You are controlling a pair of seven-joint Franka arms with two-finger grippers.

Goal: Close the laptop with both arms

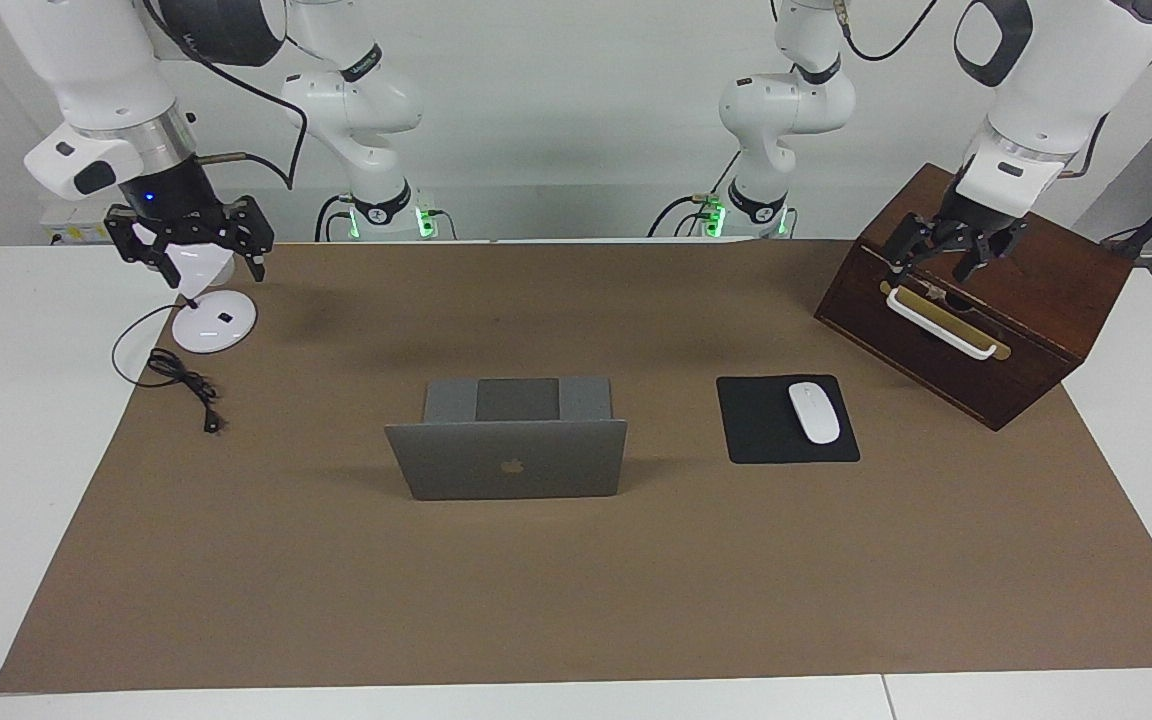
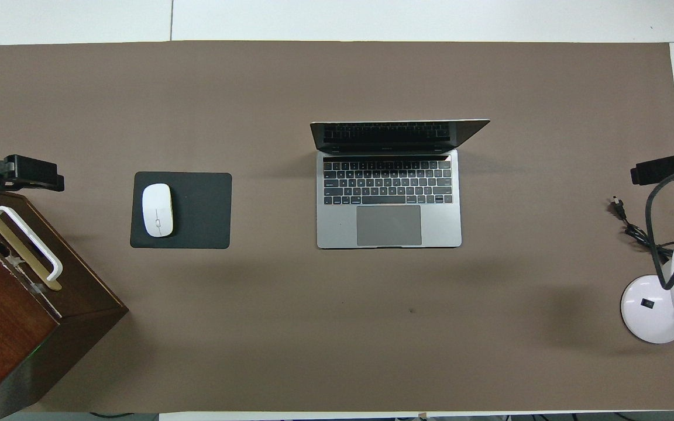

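Laptop [image 1: 506, 455] stands open mid-bench. Left gripper [image 1: 954, 252] hangs over the wooden box [image 1: 976, 300], fingers apart. Right gripper [image 1: 191, 240] hangs over the lamp [image 1: 213, 322], fingers apart.

Two robot arms, left arm [image 1: 1056, 70] and right arm [image 1: 106, 70]: glossy white rounded shells, dark grey joint bands, silver wrist rings. Black two-finger grippers, left gripper [image 1: 951, 258] and right gripper [image 1: 191, 262]; small blue light above the right one. Black cables loop alongside; green lights glow at both bases.
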